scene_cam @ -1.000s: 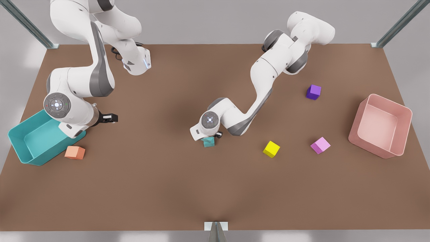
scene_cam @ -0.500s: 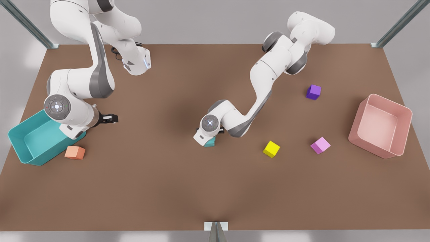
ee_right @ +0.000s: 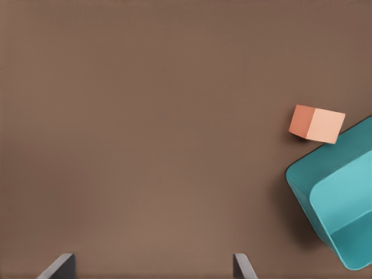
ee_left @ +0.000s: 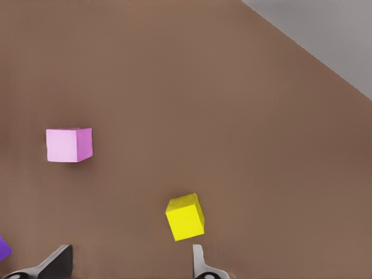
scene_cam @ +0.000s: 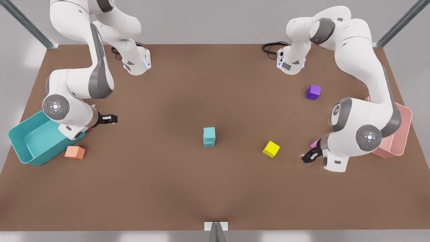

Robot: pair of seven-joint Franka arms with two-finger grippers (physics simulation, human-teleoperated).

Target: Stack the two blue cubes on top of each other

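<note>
The two blue cubes stand stacked mid-table, the upper cube [scene_cam: 209,133] squarely on the lower cube [scene_cam: 209,144], with nothing touching them. My left gripper [scene_cam: 307,157] [ee_left: 129,264] hangs open and empty at the front view's right, well away from the stack, beside the yellow cube [scene_cam: 271,149] [ee_left: 185,217]. At the front view's left my right gripper [scene_cam: 112,118] [ee_right: 151,264] waits open and empty near the teal bin [scene_cam: 20,148] [ee_right: 343,232].
An orange cube [scene_cam: 75,152] [ee_right: 317,123] lies by the teal bin. A purple cube [scene_cam: 313,91] sits at the back right. A pink cube [ee_left: 69,145] [scene_cam: 314,144] is partly behind the left arm, as is a pink bin [scene_cam: 399,137].
The left arm has let go of the upper blue cube and swung away to the front view's right, leaving the stack standing free. The right arm has barely moved.
</note>
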